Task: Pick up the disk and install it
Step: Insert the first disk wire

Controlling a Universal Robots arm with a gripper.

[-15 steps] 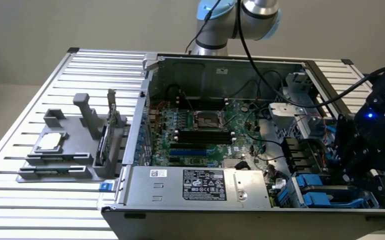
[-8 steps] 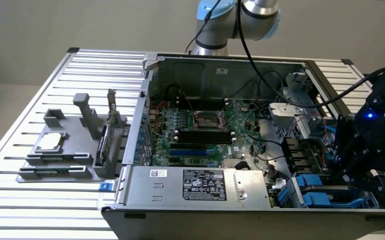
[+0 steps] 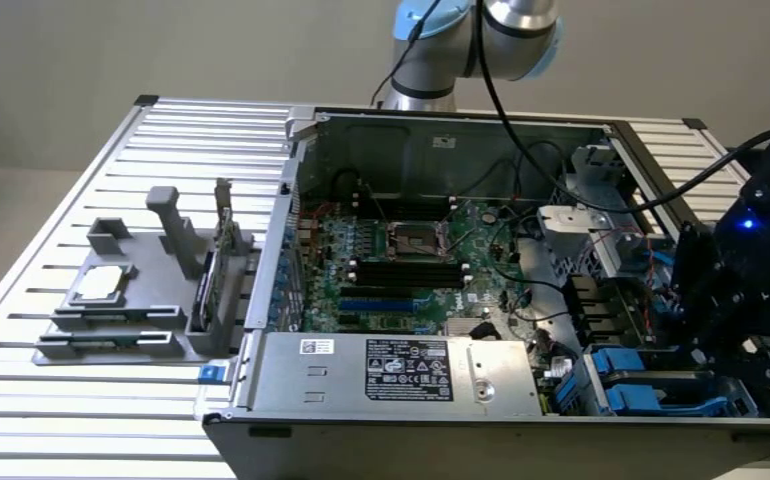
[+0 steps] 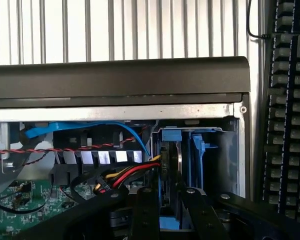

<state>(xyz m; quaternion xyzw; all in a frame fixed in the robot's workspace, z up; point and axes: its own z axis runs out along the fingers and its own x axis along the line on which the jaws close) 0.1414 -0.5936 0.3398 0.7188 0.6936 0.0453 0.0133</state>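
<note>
The disk (image 4: pixel 171 160) stands on edge in the drive bay at the corner of the open computer case, with blue carrier rails around it. A second blue carrier (image 4: pixel 197 150) sits in the slot beside it. My gripper (image 4: pixel 169 212) straddles the disk's near edge from above. In the exterior view my gripper (image 3: pixel 716 352) hangs over the blue drive bay (image 3: pixel 645 385) at the case's front corner, on the exterior view's right, and covers the disk there.
Red, yellow and black power cables (image 4: pixel 130 172) and a blue data cable (image 4: pixel 65 127) run right beside the bay. The motherboard (image 3: pixel 399 260) and power supply (image 3: pixel 412 370) fill the case. A grey fixture (image 3: pixel 132 290) stands on the slatted table. A keyboard (image 4: pixel 290 100) lies beyond the case wall.
</note>
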